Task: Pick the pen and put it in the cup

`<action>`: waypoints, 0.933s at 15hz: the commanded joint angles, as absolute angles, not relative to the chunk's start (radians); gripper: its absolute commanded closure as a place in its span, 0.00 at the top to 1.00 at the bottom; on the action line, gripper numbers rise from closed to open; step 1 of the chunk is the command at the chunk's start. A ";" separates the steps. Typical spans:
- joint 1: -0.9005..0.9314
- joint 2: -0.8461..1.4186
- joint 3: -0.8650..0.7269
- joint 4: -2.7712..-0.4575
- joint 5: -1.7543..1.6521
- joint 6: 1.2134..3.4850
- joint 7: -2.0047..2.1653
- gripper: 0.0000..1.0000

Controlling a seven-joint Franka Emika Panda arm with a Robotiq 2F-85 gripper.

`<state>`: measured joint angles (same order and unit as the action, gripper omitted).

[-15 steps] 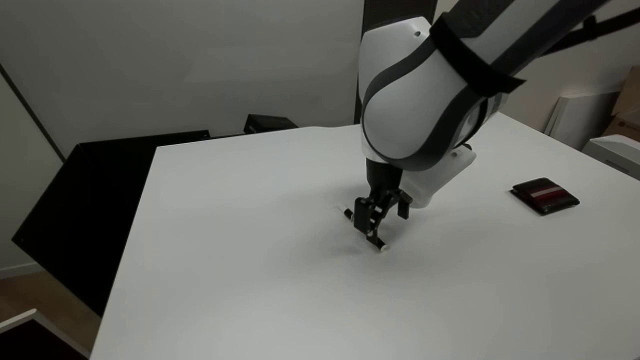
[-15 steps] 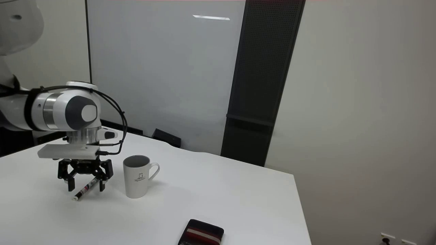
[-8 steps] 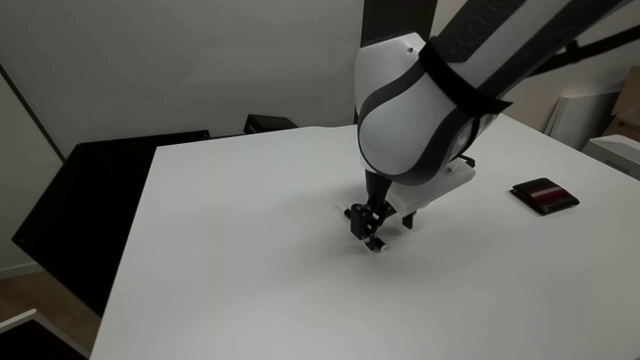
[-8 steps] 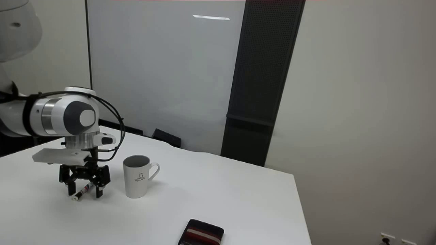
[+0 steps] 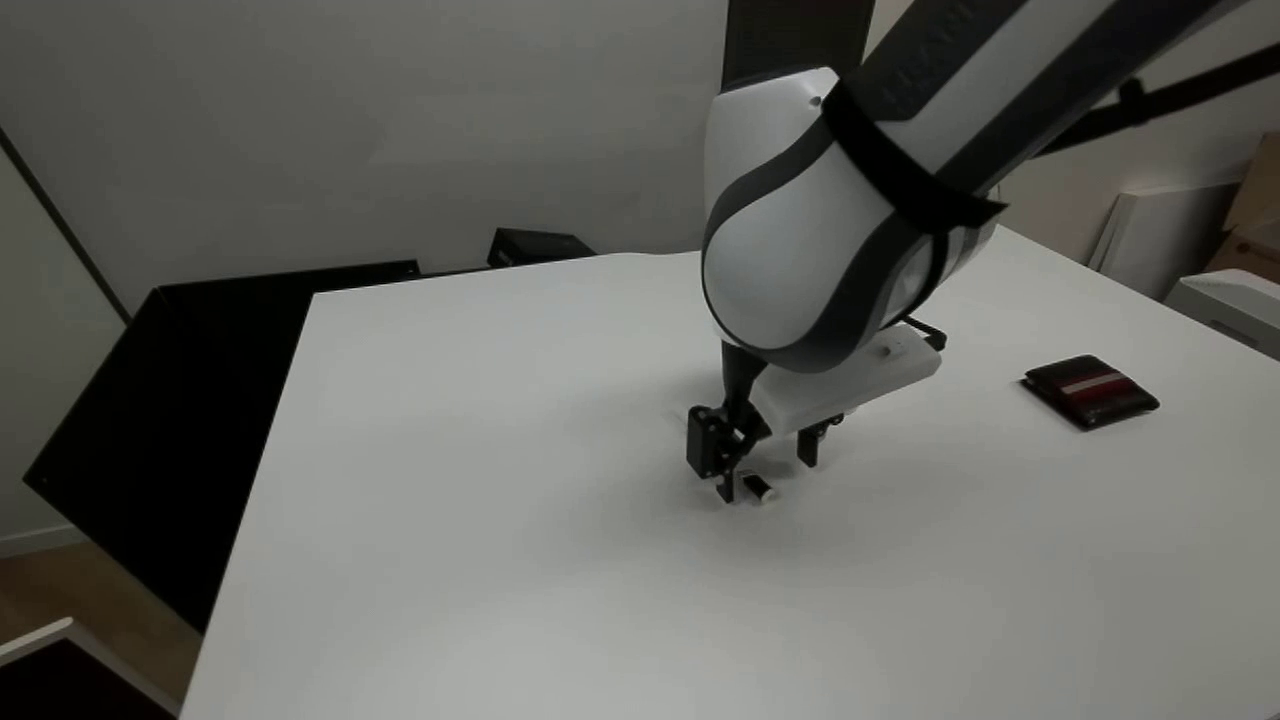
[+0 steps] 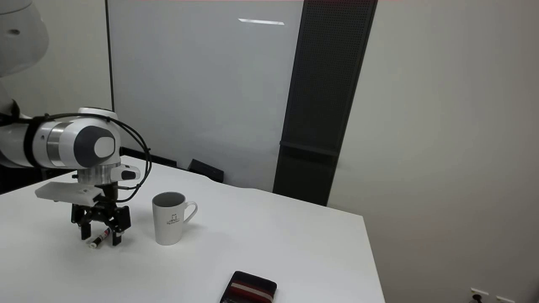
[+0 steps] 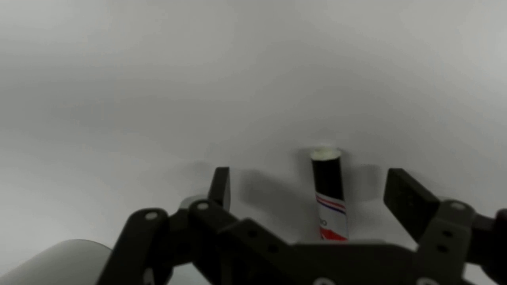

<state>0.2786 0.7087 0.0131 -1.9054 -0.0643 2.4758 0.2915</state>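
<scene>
The pen, black at its ends with a white label bearing red and blue, lies on the white table. It shows in the wrist view (image 7: 330, 190) and in both exterior views (image 5: 759, 488) (image 6: 100, 238). My gripper (image 7: 311, 176) (image 6: 101, 238) (image 5: 767, 473) is open and low over the table. Its fingers stand on either side of the pen, apart from it. The pen's other end is hidden under the gripper. The cup (image 6: 168, 223), a grey-white mug with a handle, stands upright beside the gripper in an exterior view. A pale rounded shape low left in the wrist view may be the cup.
A dark wallet (image 5: 1090, 392) with a red and white stripe lies on the table; it also shows at the bottom of an exterior view (image 6: 249, 288). The table's (image 6: 294, 244) edge meets a wall with dark items behind it.
My gripper has come down, moved away from the cup and turned slightly. Its fingers now stand around the pen's near part. The pen, cup and wallet have not visibly moved.
</scene>
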 commanded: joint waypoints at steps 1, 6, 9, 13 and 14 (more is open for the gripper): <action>0.260 0.721 0.031 -1.884 -0.033 2.481 0.284 1.00; 0.260 0.717 0.032 -1.887 -0.029 2.498 0.266 0.75; 0.261 0.712 0.030 -1.892 -0.031 2.505 0.262 0.56; 0.263 0.710 0.027 -1.895 -0.033 2.503 0.263 0.33; 0.261 0.709 0.027 -1.896 -0.032 2.502 0.264 0.26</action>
<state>0.2741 0.7074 0.0208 -1.9033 -0.0371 2.5058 0.2699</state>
